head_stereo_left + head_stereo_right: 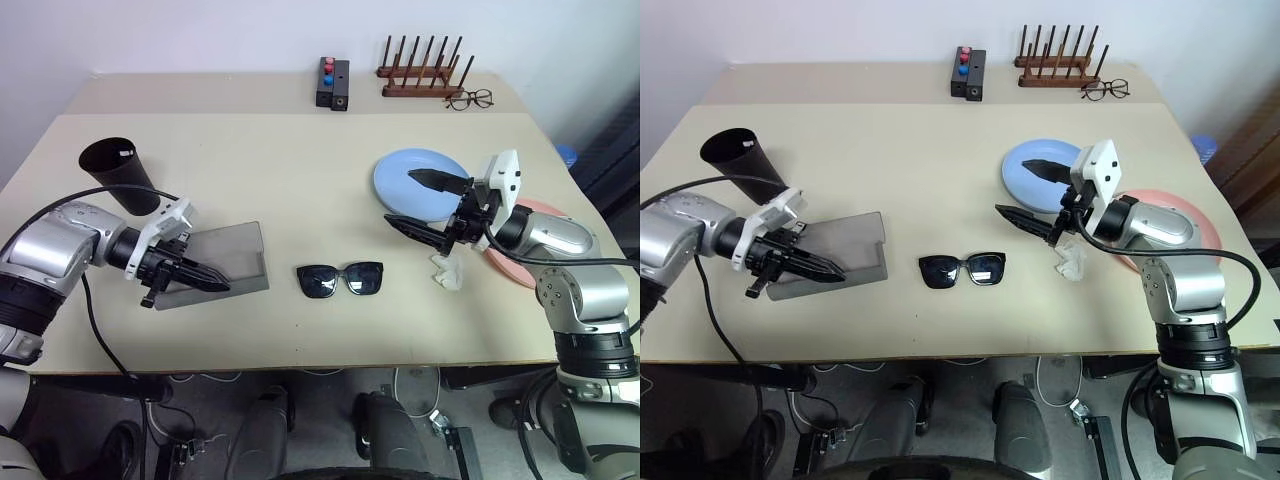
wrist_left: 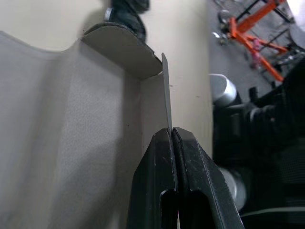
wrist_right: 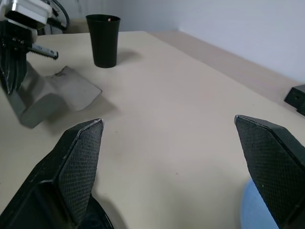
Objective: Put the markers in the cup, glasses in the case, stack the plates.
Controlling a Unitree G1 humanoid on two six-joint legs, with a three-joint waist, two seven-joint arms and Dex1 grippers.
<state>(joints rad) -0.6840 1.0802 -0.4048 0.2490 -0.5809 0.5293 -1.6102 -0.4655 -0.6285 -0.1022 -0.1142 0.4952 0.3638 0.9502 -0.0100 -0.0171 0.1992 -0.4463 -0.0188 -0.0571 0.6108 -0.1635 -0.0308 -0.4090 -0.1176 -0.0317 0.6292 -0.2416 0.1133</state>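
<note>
The left claw (image 1: pixel 205 278) is pressed together, seemingly pinching the grey case's (image 1: pixel 225 258) edge; the right claw (image 1: pixel 428 207) hangs spread, black sunglasses (image 1: pixel 340 279) between them.

Your left gripper (image 1: pixel 205 277) is pinched closed at the case (image 1: pixel 225 255) edge; your right gripper (image 1: pixel 425 205), jaws spread wide, hovers well apart from it.
</note>
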